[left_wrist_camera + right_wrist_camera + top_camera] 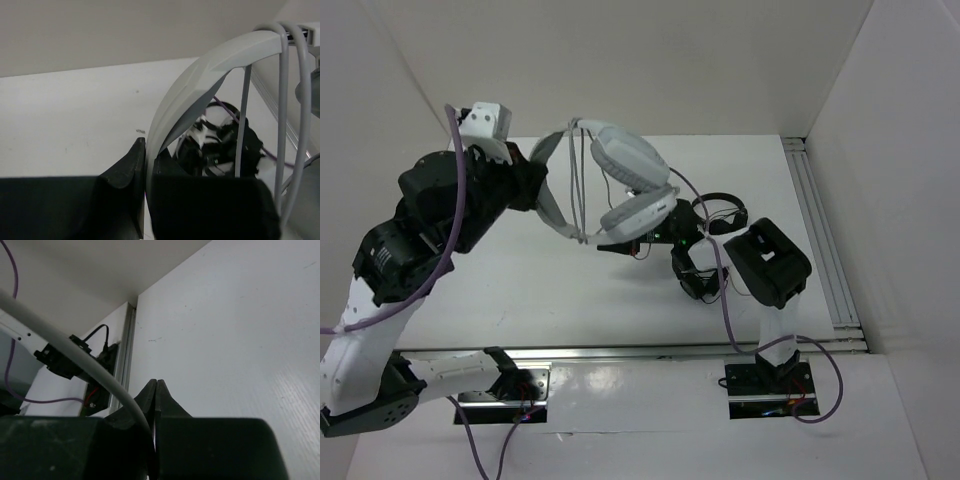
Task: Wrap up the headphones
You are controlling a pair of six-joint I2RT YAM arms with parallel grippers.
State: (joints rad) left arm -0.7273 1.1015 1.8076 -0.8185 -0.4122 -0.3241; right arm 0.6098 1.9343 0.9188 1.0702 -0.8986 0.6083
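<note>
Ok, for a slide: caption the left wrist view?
Left pincer shut on the grey headphones at the headband, cable strands hanging beside.

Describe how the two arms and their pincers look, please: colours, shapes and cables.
Both arms are built of white links and bulky black joint housings: the left arm and the right arm. A thin purple cable runs along each. Each stands on a black base plate. The left pincer and the right pincer have matte black fingers that taper to narrow tips.
</note>
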